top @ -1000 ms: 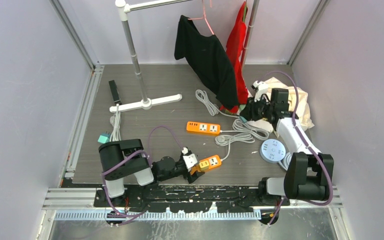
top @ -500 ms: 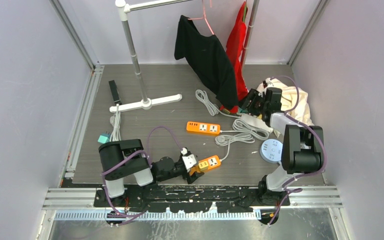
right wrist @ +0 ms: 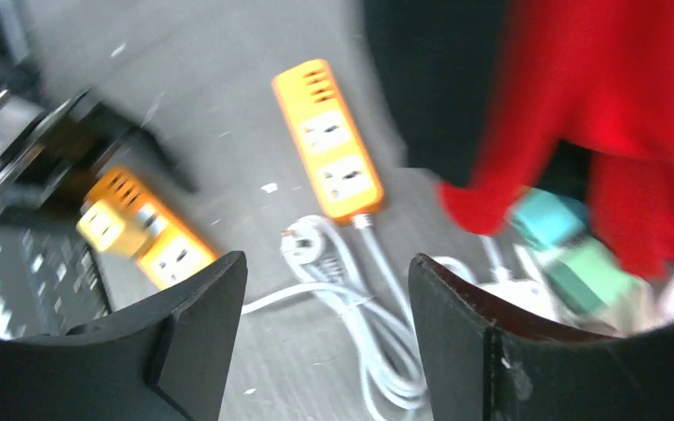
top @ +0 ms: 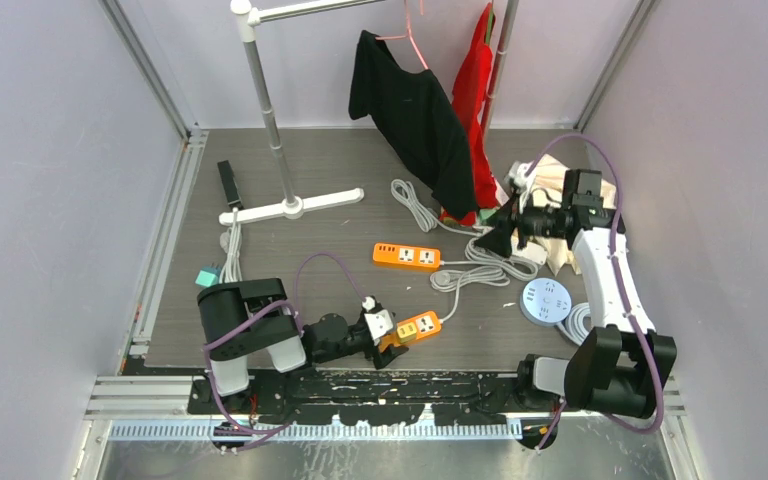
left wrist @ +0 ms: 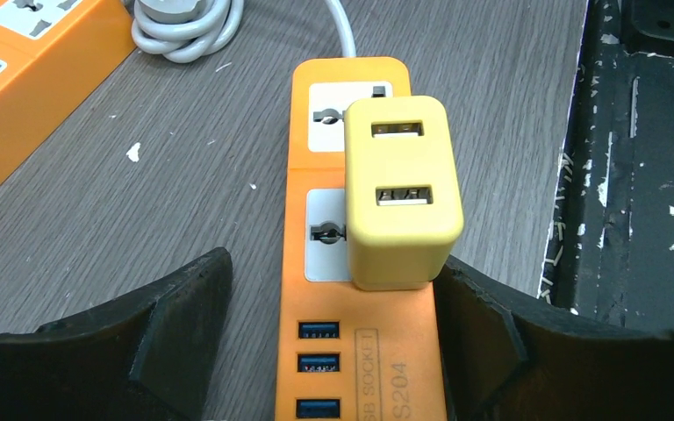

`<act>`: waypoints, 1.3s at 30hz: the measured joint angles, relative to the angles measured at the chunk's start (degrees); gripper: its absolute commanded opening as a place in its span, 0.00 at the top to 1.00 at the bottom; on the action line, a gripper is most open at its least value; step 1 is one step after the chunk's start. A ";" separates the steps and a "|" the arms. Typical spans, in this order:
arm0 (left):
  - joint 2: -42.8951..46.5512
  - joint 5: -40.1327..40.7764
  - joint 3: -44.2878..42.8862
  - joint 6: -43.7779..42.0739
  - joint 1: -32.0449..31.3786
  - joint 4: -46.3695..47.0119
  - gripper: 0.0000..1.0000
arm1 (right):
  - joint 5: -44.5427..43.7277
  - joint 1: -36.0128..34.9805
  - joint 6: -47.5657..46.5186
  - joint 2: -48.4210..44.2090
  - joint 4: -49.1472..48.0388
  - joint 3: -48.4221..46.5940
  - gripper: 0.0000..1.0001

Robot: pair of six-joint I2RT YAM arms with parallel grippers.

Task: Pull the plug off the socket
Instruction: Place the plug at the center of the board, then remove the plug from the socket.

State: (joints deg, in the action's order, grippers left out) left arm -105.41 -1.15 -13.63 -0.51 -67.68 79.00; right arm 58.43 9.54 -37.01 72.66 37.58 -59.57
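Left wrist view: the yellow plug sits in the orange strip at the tabletop's near edge, between the released left hand's fingers. Far right, the right hand hangs released.

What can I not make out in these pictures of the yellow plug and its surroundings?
- Left wrist view: the pins of the yellow plug are hidden under its own body.
- Left wrist view: the near end of the orange power strip is cut off by the bottom edge.
- Right wrist view: motion blur; the teal thing beside the red cloth cannot be named.
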 measured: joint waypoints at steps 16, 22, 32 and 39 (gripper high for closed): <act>2.51 -0.02 2.19 0.04 0.00 -0.24 0.17 | 3.52 -38.14 -41.11 1.11 17.97 9.66 0.13; 2.51 0.00 2.19 0.04 0.00 -0.28 0.23 | -1.27 -46.56 -32.92 3.80 5.09 13.09 0.23; 2.51 0.04 2.19 0.07 0.00 -0.33 0.29 | -8.37 -52.00 -25.68 8.98 -7.17 14.82 0.50; 2.51 0.48 2.27 0.09 0.00 -0.35 0.23 | -10.36 -52.81 -25.94 9.94 -6.60 14.60 0.81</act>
State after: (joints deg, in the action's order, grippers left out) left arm -102.89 -0.67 -11.35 -0.43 -67.68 78.65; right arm 48.07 -43.27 -62.96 82.61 30.98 -44.97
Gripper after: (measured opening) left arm 0.743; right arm 0.357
